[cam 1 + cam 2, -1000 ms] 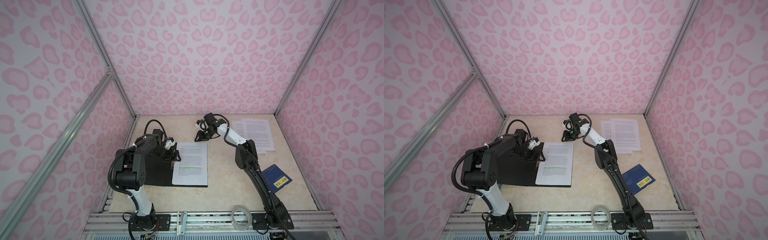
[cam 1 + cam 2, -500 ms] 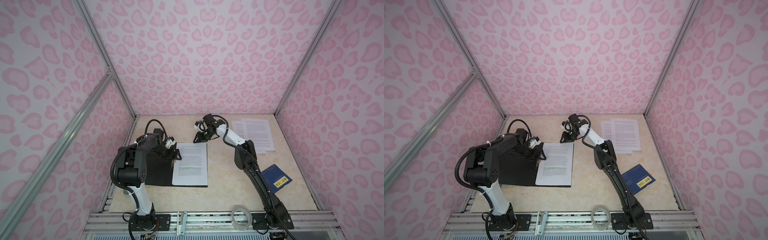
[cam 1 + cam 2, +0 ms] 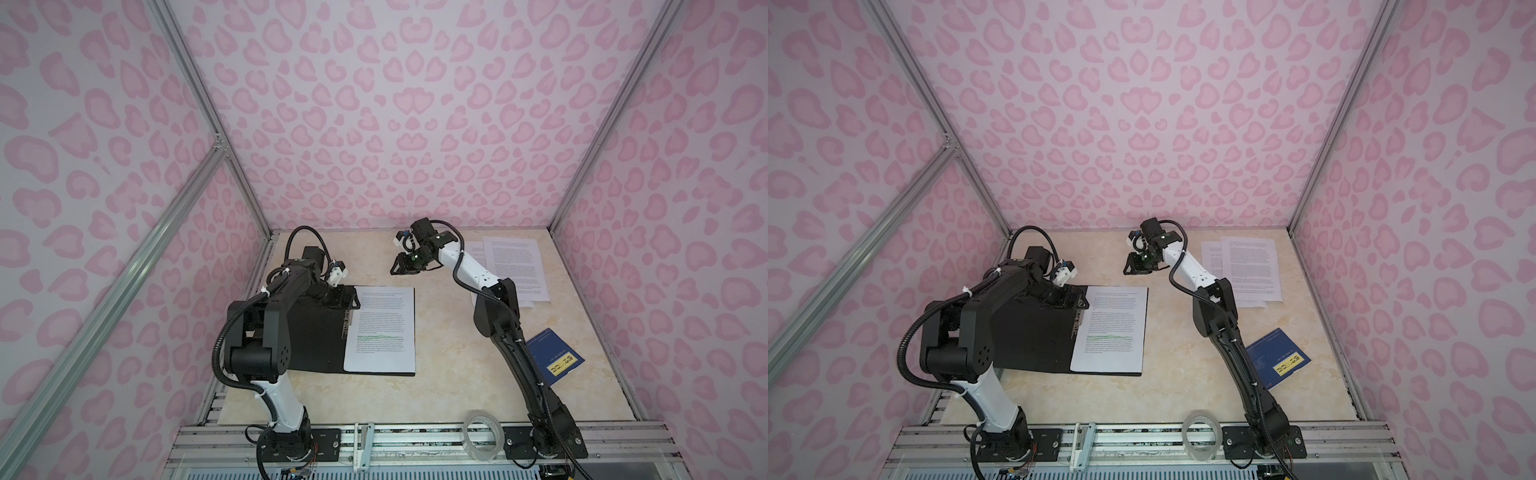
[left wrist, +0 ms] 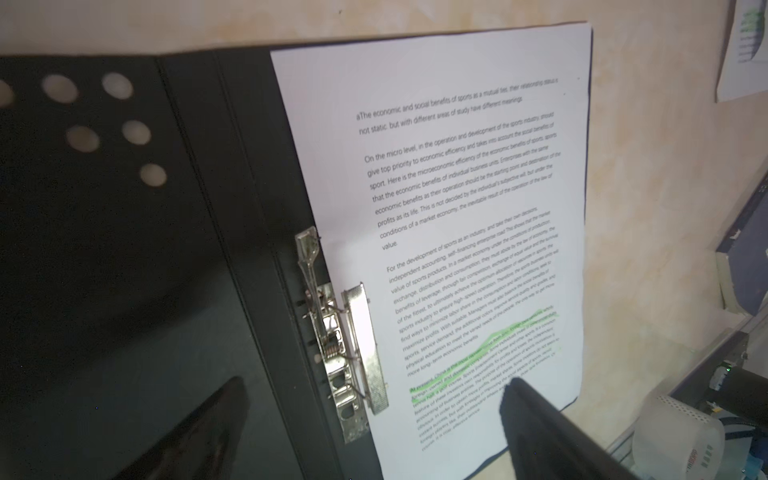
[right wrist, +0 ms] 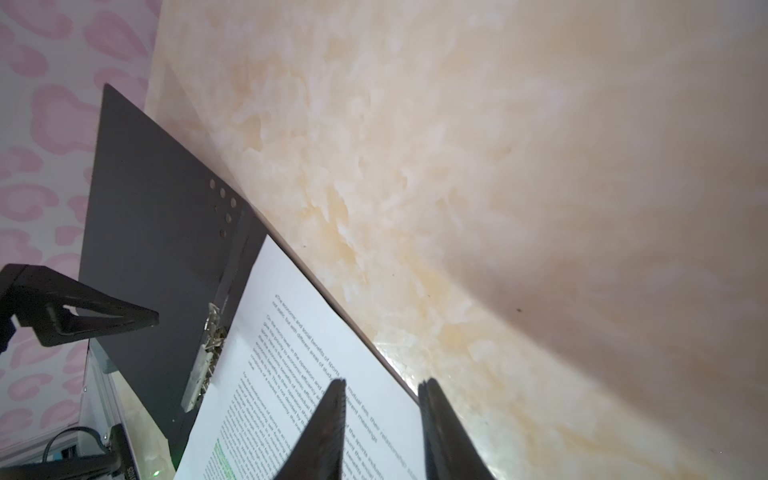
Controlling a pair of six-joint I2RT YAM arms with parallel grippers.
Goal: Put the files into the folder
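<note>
Since a second ago the left gripper has risen slightly, and so has the right one. Its fingers (image 5: 328, 424) stand partly parted and grasp nothing. In the right wrist view one tip shows over the sheet (image 5: 291, 374), the other over bare table (image 5: 540, 208) just past the folder's edge. That sheet lies flat on the open folder's right half. The other sheets (image 3: 515, 266) overlap on the table, well to the right of those fingers. The left gripper (image 4: 376, 380) is spread wide and empty, with one finger over the black cover and one by the sheet's green lines. The clip (image 4: 345, 345) lies between and just ahead of them. Whether it presses the paper I cannot tell.
</note>
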